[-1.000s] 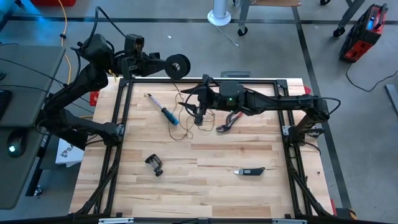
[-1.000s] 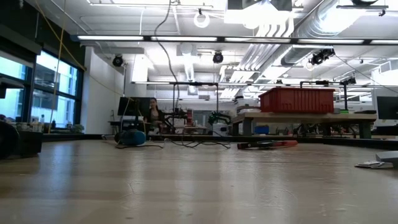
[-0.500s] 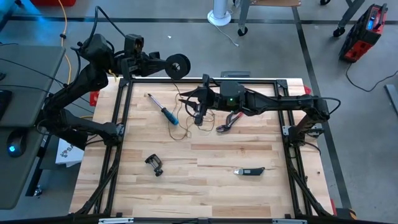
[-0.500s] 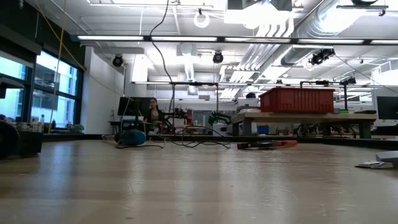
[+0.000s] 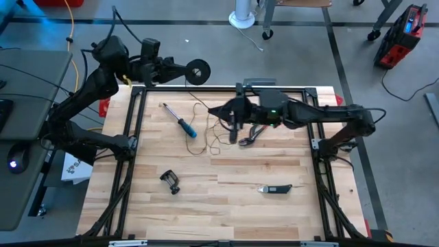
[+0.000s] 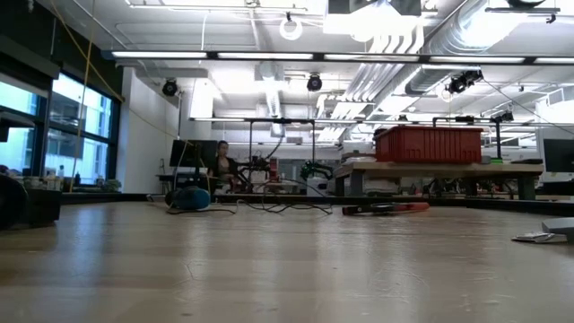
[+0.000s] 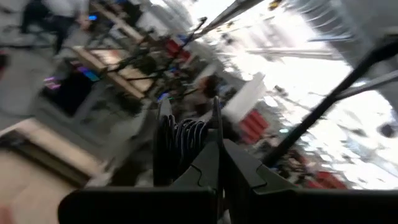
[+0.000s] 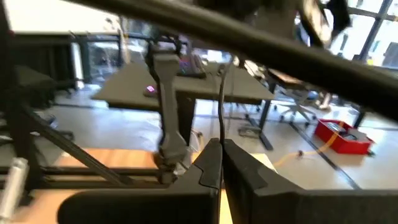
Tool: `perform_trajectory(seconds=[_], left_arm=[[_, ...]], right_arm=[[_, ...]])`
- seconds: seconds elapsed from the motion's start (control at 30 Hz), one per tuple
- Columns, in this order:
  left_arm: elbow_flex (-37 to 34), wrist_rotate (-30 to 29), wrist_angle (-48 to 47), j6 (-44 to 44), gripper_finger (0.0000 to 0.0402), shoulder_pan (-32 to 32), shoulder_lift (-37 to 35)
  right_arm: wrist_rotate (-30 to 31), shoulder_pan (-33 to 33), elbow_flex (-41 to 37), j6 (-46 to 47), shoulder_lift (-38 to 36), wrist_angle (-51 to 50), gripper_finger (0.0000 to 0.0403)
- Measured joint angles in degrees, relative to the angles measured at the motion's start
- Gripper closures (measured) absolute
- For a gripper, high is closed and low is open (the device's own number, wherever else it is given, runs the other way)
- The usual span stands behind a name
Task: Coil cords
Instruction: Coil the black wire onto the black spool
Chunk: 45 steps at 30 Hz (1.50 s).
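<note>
Your left gripper point(image 5: 180, 66) pinches the reel point(image 5: 199, 71) beyond the worktop's point(image 5: 226, 171) far edge, right gripper point(image 5: 233, 134) pinches the cord point(image 5: 206, 130); most cord lies loose, uncoiled.

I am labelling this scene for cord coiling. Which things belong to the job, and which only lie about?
Belong to the job:
thin cord
black reel, held by left gripper
right gripper, shut on cord

Only lying about:
screwdriver
red pliers
small clamp
folding knife

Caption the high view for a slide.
Left gripper holds the reel off-table; right gripper pinches the thin cord near red pliers.
</note>
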Motion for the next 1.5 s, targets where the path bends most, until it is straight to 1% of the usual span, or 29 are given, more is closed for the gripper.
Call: perform_trajectory(seconds=[0.1,0.23,0.3,0.4,0.63,0.83,0.97,1.07,1.23,1.43,1.5], left_arm=[[0.0,-1.05,-4.13,1.91,0.0402,0.55,0.02],[-0.02,0.13,-6.48,0.79,0.0402,0.41,-0.03],[-0.02,1.48,-6.48,-1.03,0.0402,-0.1,-0.15],[0.0,4.27,-6.95,-4.11,0.0401,-0.97,-0.28],[-0.02,4.61,-10.23,-8.16,0.0402,-4.81,0.0],[0.0,4.5,-9.47,-9.99,0.0402,-8.37,2.41],[0.0,5.21,-5.57,-11.07,0.0402,-10.62,5.39],[-0.01,6.84,-0.08,-12.39,0.0401,-11.63,8.04],[-0.02,10.78,11.76,-16.92,0.0401,-12.03,12.35],[-0.02,13.5,25.02,-20.13,0.0402,-11.64,16.13],[-0.02,13.5,28.9,-20.21,0.0402,-11.27,17.09]], right_arm=[[0.77,1.43,0.02,0.15,-3.07,-3.25,0.0402],[5.11,2.34,0.02,0.02,-6.04,-9.1,0.0402],[7.25,2.25,0.02,-0.1,-7.35,-12.05,0.0402],[9.47,1.45,0.02,-0.33,-8.88,-13.92,0.0402],[9.58,-0.85,0.02,-0.47,-10.95,-13.0,0.0403],[8.53,-3.34,0.02,-1.68,-10.3,-10.28,0.0403],[6.12,-4.73,0.02,-1.54,-9.12,-7.14,0.0403],[3.74,-5.52,0.02,-1.52,-7.71,-4.07,0.0403],[-1.03,-5.75,0.02,-1.35,-5.1,0.81,0.0403],[-5.54,-5.75,0.02,1.5,-3.22,6.36,0.0403],[-6.43,-5.73,0.02,2.77,-3.02,7.21,0.0403]])
